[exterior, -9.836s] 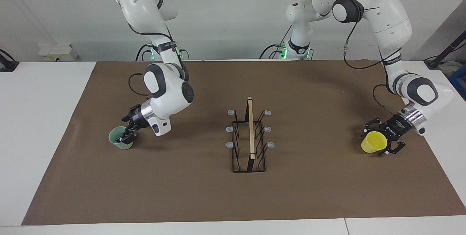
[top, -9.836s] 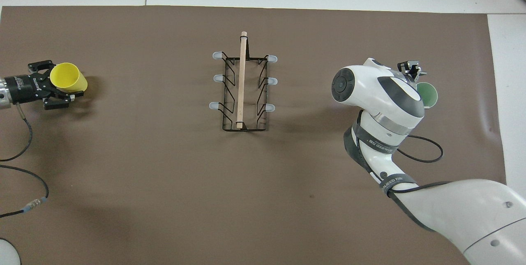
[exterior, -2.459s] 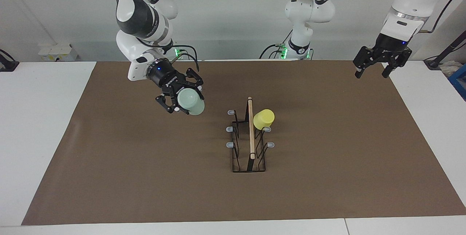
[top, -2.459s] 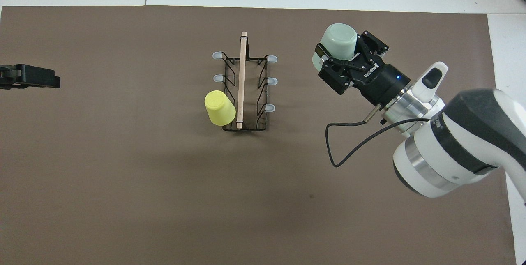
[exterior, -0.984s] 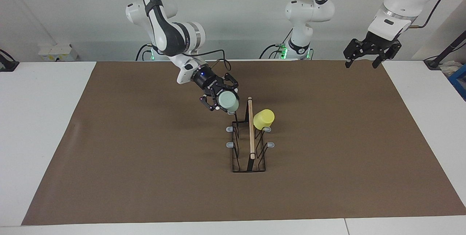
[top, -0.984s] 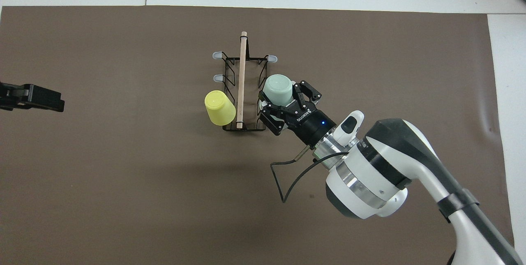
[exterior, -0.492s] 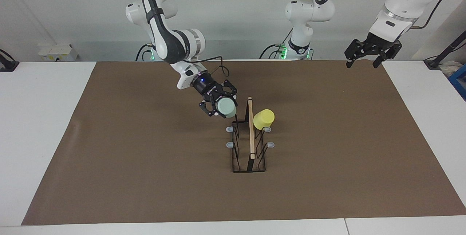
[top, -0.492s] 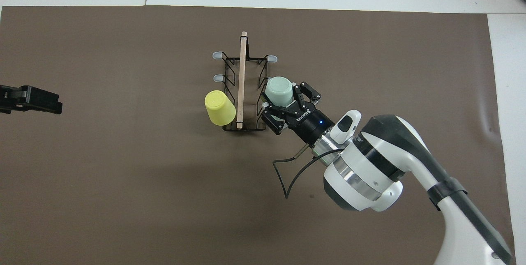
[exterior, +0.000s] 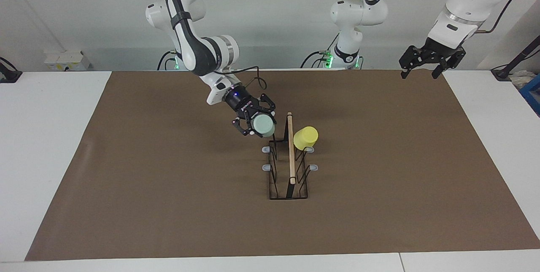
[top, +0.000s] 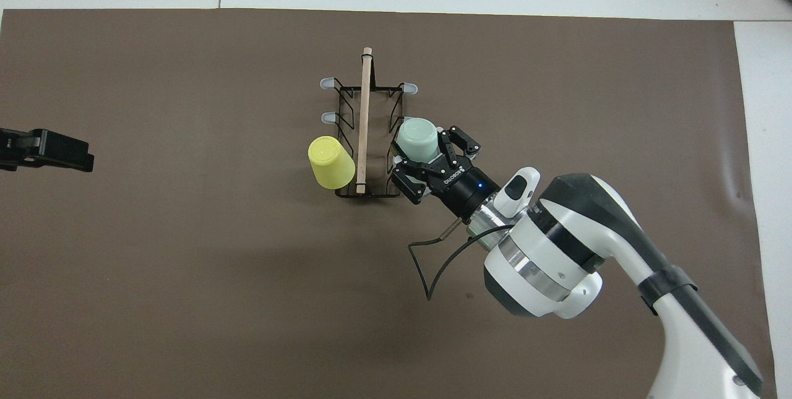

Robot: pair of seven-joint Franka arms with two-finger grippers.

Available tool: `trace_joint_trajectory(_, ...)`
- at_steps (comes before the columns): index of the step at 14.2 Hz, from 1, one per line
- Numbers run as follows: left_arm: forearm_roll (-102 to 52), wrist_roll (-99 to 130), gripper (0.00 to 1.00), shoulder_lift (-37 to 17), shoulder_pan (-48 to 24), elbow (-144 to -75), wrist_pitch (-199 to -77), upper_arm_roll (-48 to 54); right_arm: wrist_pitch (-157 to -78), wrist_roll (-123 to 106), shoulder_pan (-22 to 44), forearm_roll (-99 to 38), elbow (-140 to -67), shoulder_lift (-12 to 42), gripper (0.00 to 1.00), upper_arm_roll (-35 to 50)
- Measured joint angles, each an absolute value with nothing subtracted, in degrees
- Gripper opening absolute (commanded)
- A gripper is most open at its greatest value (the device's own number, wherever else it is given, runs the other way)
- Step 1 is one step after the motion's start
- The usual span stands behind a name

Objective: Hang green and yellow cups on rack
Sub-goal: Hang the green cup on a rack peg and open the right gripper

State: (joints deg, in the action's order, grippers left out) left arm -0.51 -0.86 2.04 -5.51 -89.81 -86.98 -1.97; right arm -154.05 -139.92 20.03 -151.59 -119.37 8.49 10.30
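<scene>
Green cup (exterior: 263, 126) in right claw (exterior: 254, 124), at rack (exterior: 288, 166) edge.

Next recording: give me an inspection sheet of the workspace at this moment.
Surface: brown mat on a white table.
Job's things: yellow cup hangs upside down on the rack, on its peg nearest the robots, toward the left arm's end; green cup is held at the matching peg toward the right arm's end.
Clutter: nothing seen.
Grippers: right gripper grips the green cup; left gripper open, raised, waiting.
Cables: black cable loops from the right wrist.
Surroundings: white wall; white box at the table's edge.
</scene>
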Motion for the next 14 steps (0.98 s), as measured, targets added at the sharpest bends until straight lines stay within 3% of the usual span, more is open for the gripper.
trace_joint_trajectory(8,-0.51,-0.86,1.00,2.04,-5.51,-89.81,-86.94,-1.97,-151.41,-145.99,20.98,-152.73,-120.61,8.97,0.00,10.07)
trace_joint_trajectory(14,-0.51,-0.86,1.00,2.04,-5.51,-89.81,-86.93,-1.97,-140.77,-147.53,20.61,-153.33,-123.93,9.82,0.00,9.85)
